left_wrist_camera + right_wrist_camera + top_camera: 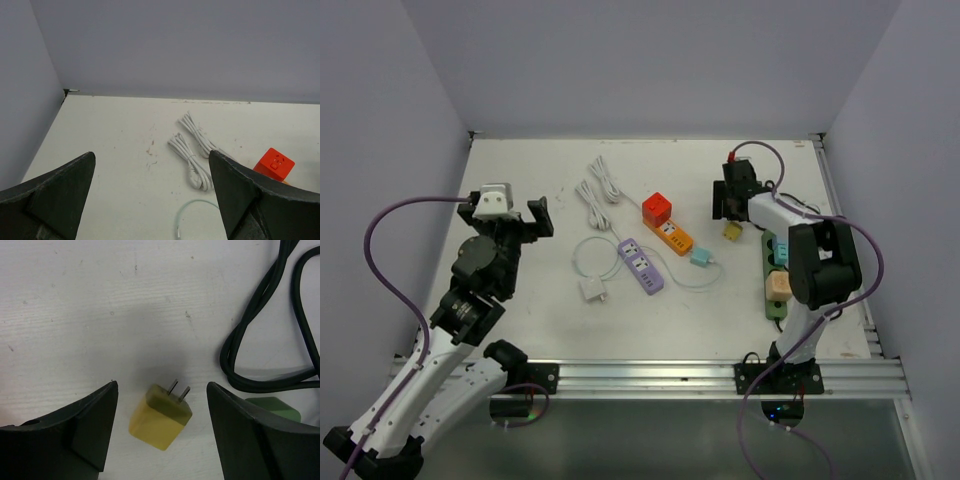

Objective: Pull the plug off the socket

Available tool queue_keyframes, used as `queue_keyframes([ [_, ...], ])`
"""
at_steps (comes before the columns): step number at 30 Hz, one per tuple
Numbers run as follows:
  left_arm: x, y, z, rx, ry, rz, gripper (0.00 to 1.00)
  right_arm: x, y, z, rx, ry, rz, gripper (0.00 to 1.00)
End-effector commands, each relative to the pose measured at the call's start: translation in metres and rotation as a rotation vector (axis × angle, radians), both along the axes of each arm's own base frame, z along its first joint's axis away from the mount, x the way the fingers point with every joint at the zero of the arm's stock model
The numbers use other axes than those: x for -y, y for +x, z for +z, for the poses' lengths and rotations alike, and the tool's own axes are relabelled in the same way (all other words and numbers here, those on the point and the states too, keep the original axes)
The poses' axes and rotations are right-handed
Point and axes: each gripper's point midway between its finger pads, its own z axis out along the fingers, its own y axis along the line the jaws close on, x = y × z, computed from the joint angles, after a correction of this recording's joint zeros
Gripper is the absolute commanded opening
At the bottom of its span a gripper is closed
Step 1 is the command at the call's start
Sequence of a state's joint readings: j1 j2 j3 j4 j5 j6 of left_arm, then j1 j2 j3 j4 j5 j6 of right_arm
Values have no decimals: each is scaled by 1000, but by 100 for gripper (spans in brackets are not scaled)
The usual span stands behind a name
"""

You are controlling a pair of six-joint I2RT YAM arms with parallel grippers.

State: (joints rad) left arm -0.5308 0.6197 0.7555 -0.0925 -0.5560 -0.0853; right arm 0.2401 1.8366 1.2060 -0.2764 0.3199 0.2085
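Observation:
A yellow plug [160,416] lies loose on the white table, prongs pointing away, between the fingers of my open right gripper [162,386]. In the top view this plug [731,231] sits just before the right gripper [730,203], left of the far end of a green power strip [775,292]. That strip carries a teal plug [783,250] and a beige plug [778,285]. My left gripper [510,222] is open and empty over the left side of the table; in its wrist view two white cable bundles lie ahead.
An orange power strip [674,237] with a red cube adapter [657,207] and a teal plug [701,257], a purple strip [641,266], a white charger [592,290] and two white cable bundles [600,186] lie mid-table. A black cable [260,340] loops right of the yellow plug.

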Motion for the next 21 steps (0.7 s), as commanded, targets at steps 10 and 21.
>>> queue_keyframes([
  [10,4,0,14,32,-6,-23,100,-98,2,139,313,392,449,99],
  [21,3,-1,15,37,-6,-21,100,-195,-3,109,207,312,735,99],
])
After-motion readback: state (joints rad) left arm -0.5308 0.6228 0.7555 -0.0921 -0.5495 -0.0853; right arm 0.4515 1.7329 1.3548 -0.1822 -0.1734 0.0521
